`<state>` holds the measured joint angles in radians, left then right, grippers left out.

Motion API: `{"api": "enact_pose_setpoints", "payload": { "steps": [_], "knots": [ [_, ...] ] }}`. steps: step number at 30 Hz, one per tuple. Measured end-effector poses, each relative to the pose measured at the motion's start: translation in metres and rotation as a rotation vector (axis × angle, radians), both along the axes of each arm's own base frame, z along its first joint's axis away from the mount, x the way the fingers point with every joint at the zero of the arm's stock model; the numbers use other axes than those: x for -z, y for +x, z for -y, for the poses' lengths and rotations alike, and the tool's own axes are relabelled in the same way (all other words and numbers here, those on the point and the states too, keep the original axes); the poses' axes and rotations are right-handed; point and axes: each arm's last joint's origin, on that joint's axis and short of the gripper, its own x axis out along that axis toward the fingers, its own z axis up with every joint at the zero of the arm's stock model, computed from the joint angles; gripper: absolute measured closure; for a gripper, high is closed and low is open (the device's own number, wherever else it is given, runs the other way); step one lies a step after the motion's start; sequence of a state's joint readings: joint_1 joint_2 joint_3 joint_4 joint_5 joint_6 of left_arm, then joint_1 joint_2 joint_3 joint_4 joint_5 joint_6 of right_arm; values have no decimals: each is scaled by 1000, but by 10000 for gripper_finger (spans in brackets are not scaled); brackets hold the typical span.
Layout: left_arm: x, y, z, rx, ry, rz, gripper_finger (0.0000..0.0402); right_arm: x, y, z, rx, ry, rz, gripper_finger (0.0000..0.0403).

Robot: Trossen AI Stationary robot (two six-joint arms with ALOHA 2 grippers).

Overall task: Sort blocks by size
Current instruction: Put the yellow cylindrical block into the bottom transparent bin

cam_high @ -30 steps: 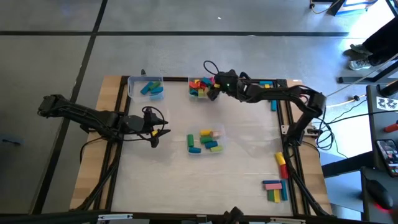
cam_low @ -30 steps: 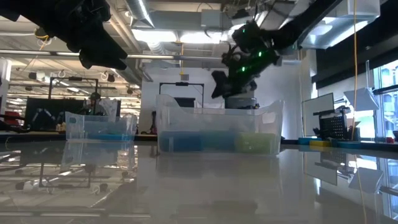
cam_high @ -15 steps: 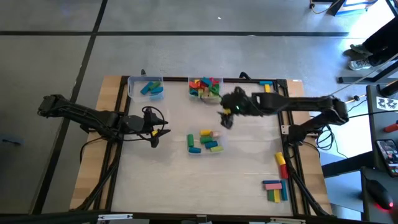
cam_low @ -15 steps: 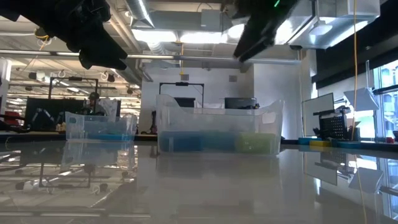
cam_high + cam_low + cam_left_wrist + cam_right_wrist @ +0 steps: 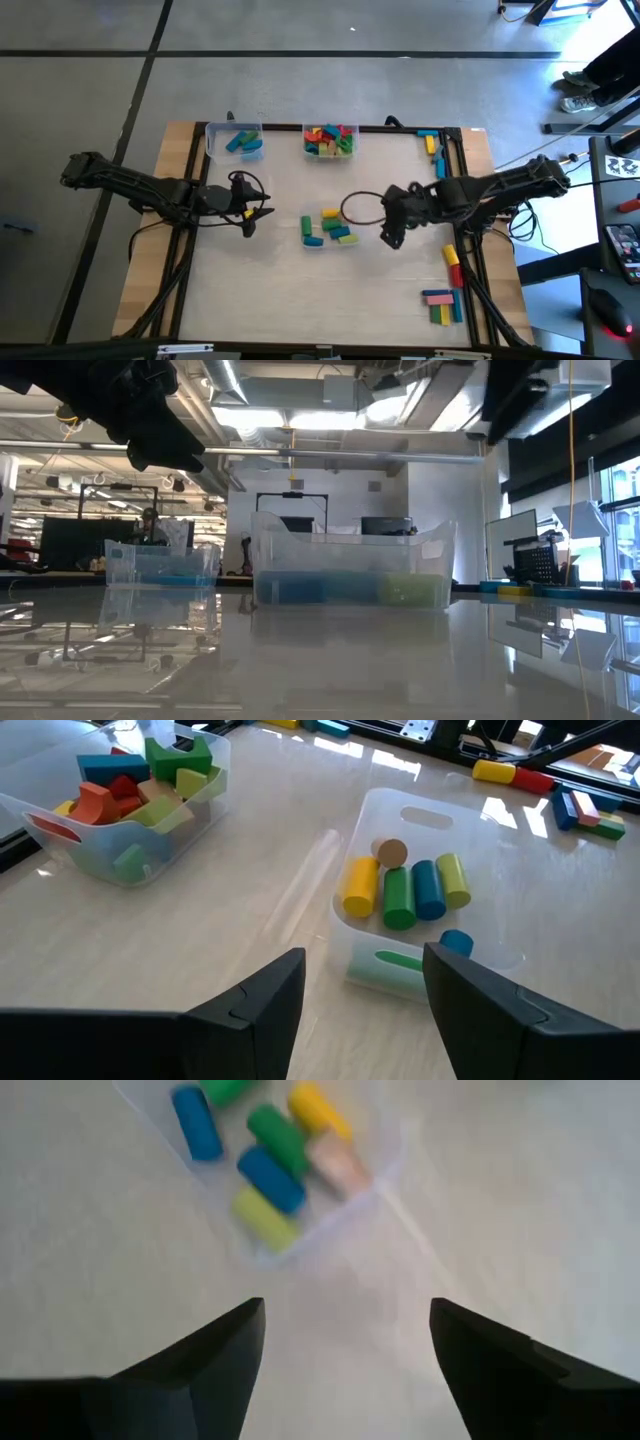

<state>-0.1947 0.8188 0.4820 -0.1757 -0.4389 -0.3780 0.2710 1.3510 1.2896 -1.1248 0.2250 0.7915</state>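
From above, you are looking down on the worktop (image 5: 260,290) with 3 clear tubs. The back-left tub (image 5: 234,141) is holding a few blue blocks (image 5: 243,143), the back-middle tub (image 5: 330,141) is holding a mixed pile of red, green, yellow and blue ones, and the middle tub (image 5: 329,228) is holding short green, yellow and blue pieces. More loose blocks (image 5: 441,305) are lying along the right edge, near the front corner and near the back corner. Your right gripper (image 5: 392,237) is hanging just right of the middle tub, jaws open and carrying nothing. Your left gripper (image 5: 252,213) is waiting well left of that tub.

At table height, you are seeing the middle tub (image 5: 352,568) in front and a second tub (image 5: 161,563) to its left, with dark arm parts overhead.

Through the left wrist, the jaws are standing apart, empty, facing the middle tub (image 5: 420,900) and the mixed tub (image 5: 120,810).

Through the right wrist, the jaws are spread wide over bare worktop, with the middle tub's blocks (image 5: 265,1155) ahead.
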Motion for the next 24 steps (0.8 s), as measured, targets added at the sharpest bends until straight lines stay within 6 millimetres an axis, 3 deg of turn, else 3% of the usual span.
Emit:
{"api": "enact_pose_setpoints", "payload": {
  "steps": [11,24],
  "knots": [
    [0,0,0,0,-1,0,203,13,-29,-29,316,74,-176,120],
    [0,0,0,0,-1,0,203,85,-65,-44,499,147,-532,120]
  ]
}}
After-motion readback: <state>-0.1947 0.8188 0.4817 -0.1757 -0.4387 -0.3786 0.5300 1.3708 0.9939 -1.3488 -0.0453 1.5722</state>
